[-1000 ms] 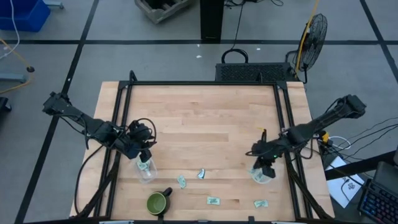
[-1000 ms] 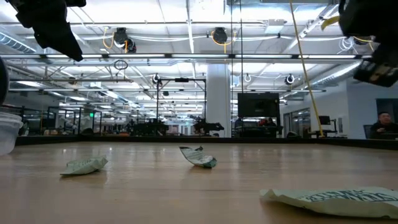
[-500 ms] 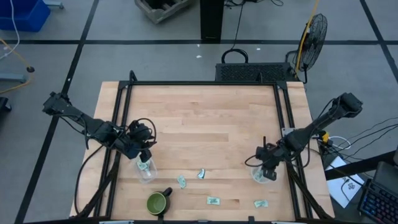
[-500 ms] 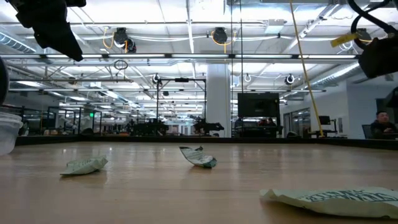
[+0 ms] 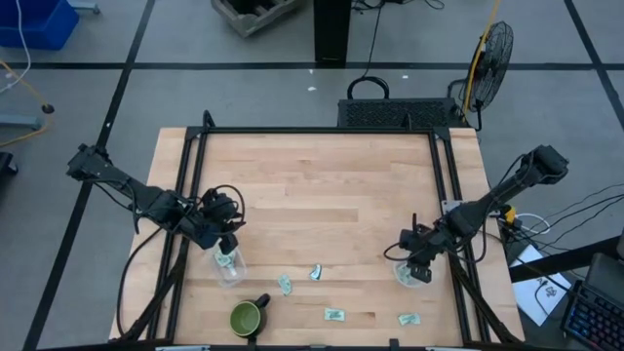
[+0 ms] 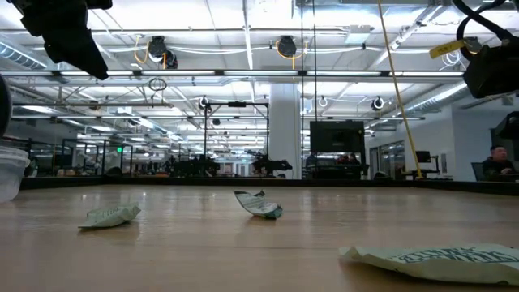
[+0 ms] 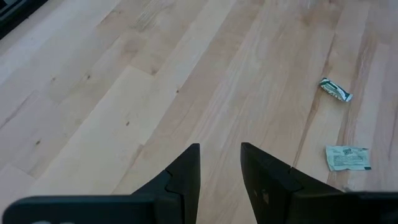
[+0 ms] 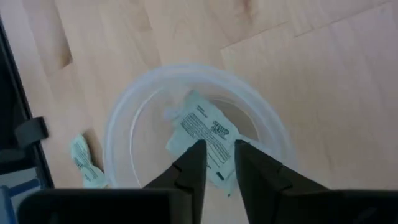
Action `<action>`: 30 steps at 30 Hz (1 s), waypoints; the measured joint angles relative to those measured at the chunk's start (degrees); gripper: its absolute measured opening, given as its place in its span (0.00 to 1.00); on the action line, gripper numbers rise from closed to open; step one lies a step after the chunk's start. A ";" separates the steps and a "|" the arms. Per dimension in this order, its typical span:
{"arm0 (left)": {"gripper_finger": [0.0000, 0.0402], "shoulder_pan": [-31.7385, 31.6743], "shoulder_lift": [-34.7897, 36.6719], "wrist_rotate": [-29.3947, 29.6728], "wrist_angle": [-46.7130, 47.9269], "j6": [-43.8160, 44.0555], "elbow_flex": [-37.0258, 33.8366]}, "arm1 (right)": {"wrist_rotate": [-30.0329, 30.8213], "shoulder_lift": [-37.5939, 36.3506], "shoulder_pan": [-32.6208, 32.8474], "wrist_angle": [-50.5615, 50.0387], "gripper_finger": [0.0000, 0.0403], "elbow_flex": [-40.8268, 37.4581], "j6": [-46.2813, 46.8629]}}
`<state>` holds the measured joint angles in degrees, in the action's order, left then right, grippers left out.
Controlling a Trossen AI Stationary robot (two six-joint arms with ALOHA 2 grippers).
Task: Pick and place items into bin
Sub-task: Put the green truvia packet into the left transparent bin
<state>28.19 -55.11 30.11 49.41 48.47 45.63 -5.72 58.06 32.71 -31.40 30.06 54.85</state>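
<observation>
On the table (image 5: 322, 185) — four loose packets (image 5: 335, 315), two clear cups (image 5: 409, 275).

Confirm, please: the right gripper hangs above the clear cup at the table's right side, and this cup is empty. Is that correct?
Not quite: the clear cup is not empty. The right wrist view shows a packet lying inside it, directly under the right gripper. The rest holds: in the high view that gripper hangs over the cup at the table's right side.

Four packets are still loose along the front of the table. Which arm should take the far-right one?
Right, probably. The right gripper hangs over its clear cup, jaws nearly closed, holding nothing, and the packet lies just in front of that cup. The left gripper sits across the table.
</observation>
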 joint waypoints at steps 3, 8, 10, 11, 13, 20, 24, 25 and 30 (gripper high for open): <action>0.30 0.02 0.00 0.00 0.00 -0.01 0.00 | -0.15 -0.28 0.00 1.87 0.24 0.00 0.00; 0.30 0.02 -0.01 0.70 -0.03 0.58 0.00 | -2.94 -2.51 0.00 9.53 0.26 0.00 0.00; 0.30 0.02 -0.02 2.34 -0.04 1.77 0.00 | -3.48 -3.85 0.02 13.45 0.25 0.00 0.08; 0.30 0.02 -0.01 3.34 -0.05 2.19 0.00 | -3.48 -4.61 0.02 15.45 0.25 0.00 0.10; 0.30 0.00 -0.01 5.08 -0.07 2.25 0.00 | -3.18 -6.13 0.00 19.84 0.24 0.00 -0.66; 0.30 -3.29 -0.92 1.58 -10.00 0.68 -0.53 | 13.28 -7.96 -0.07 31.44 0.22 0.04 -21.20; 0.30 -6.18 -5.39 -10.46 -27.73 -7.18 -2.62 | 29.87 -7.64 -0.13 33.50 0.22 0.04 -38.73; 0.30 -6.92 -7.35 -13.80 -32.93 -9.46 -2.94 | 34.12 -7.63 -0.13 33.59 0.22 0.04 -42.20; 0.30 -9.93 -18.72 -23.92 -45.38 -13.44 -2.88 | 47.42 -7.65 -0.65 34.57 0.22 0.04 -49.68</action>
<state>18.26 -73.83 6.18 4.03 35.03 42.74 41.70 50.41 32.06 3.17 30.11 5.17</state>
